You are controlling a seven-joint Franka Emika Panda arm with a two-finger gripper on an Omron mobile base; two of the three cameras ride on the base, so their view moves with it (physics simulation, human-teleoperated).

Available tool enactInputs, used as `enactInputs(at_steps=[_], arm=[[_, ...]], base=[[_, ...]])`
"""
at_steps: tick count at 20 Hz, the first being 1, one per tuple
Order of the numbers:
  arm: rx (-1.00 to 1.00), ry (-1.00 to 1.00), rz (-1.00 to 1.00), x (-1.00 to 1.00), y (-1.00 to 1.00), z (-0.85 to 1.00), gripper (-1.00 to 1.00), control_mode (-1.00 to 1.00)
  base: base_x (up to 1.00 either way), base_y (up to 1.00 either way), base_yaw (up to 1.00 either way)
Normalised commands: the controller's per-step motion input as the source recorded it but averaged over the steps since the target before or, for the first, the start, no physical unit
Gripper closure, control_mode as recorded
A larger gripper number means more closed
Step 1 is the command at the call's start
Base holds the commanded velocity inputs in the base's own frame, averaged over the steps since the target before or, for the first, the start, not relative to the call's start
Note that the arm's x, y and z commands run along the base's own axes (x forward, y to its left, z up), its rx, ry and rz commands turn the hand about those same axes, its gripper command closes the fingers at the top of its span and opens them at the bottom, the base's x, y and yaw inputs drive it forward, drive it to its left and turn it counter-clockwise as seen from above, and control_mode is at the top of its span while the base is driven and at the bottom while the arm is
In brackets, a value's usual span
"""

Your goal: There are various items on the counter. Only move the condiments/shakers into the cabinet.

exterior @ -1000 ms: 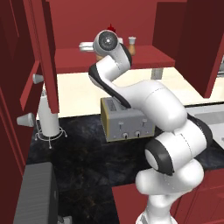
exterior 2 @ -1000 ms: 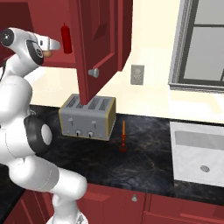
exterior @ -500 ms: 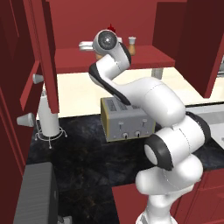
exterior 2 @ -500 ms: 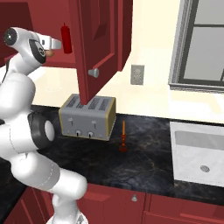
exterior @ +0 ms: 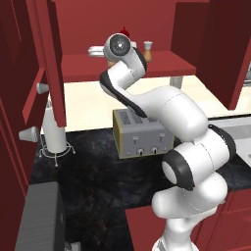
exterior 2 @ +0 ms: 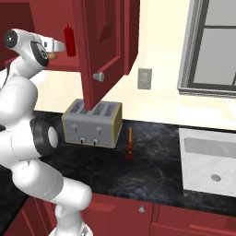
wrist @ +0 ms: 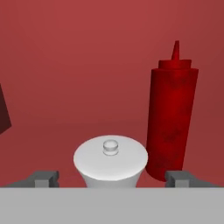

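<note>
my gripper point(wrist: 112, 178) stands apart around a shaker point(wrist: 111, 161) on the cabinet point(exterior: 122, 66) shelf, beside the red bottle point(wrist: 170, 118); another shaker point(exterior: 147, 51) sits further right, so i judge the task nearly done.

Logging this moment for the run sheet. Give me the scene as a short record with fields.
gripper: open, fingers either side of a shaker, inside the cabinet
shaker at gripper: upright on the shelf, white top, between the fingers and not gripped
bottle: red, upright on the shelf, beside that shaker
second shaker: upright on the shelf, right of the hand
toaster: on the counter
utensil: orange-red, upright on the counter, right of the toaster
cabinet door: open
</note>
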Motion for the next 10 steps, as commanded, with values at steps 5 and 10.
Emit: enactInputs(at_steps=[5,10], arm=[[0.00,0.00,0.00,0.00,0.00,0.00,-1.00,-1.00],[0.00,0.00,0.00,-0.24,0.00,0.00,-1.00,-1.00]], base=[[0.00,0.00,0.00],[0.00,0.00,0.00]])
